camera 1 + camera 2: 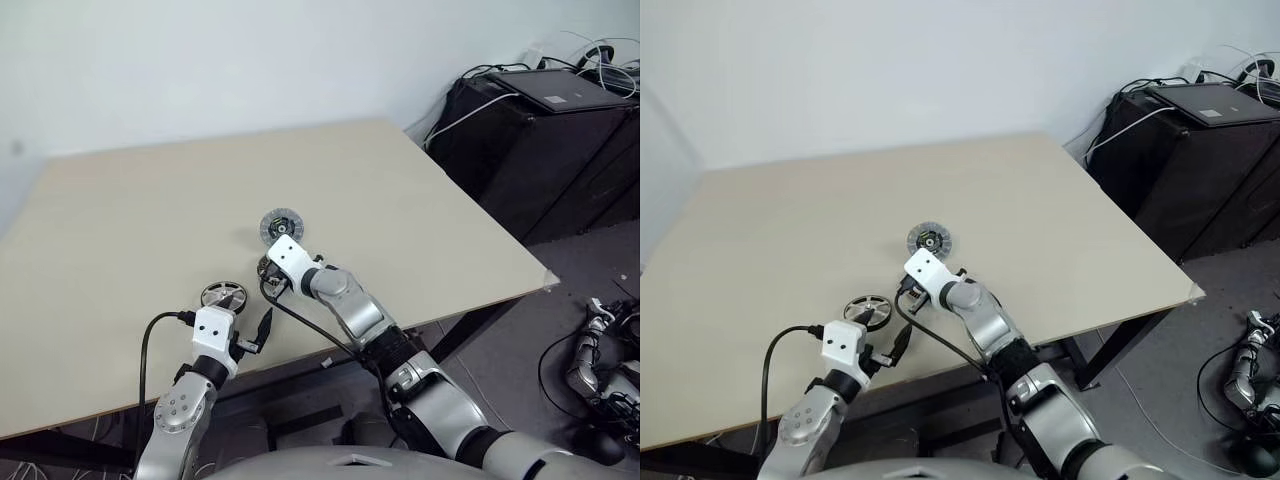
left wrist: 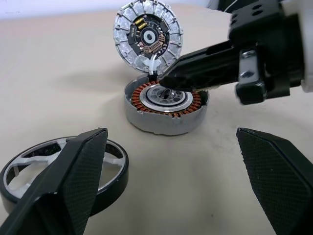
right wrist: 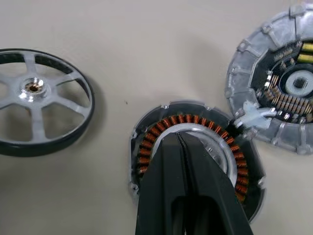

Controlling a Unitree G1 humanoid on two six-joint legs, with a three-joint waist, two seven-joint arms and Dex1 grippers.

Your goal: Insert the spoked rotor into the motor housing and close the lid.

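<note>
The motor housing (image 3: 146,152), a grey cup with copper windings, lies near the table's front edge. My right gripper (image 3: 179,138) is shut, and its tips hover over the housing's silver centre with nothing seen between them. The lid (image 1: 282,226) stands tilted just beyond, dark face toward me, and touches the housing's rim in the right wrist view. The spoked rotor (image 1: 222,294) lies flat to the left of the housing. My left gripper (image 2: 171,181) stands open on the near side of the rotor, one finger (image 2: 63,181) overlapping it, and points toward the housing (image 2: 161,122).
The beige table (image 1: 150,200) stretches wide to the back and left. A black cabinet (image 1: 540,130) with cables stands off its right side. The front edge runs close under both hands.
</note>
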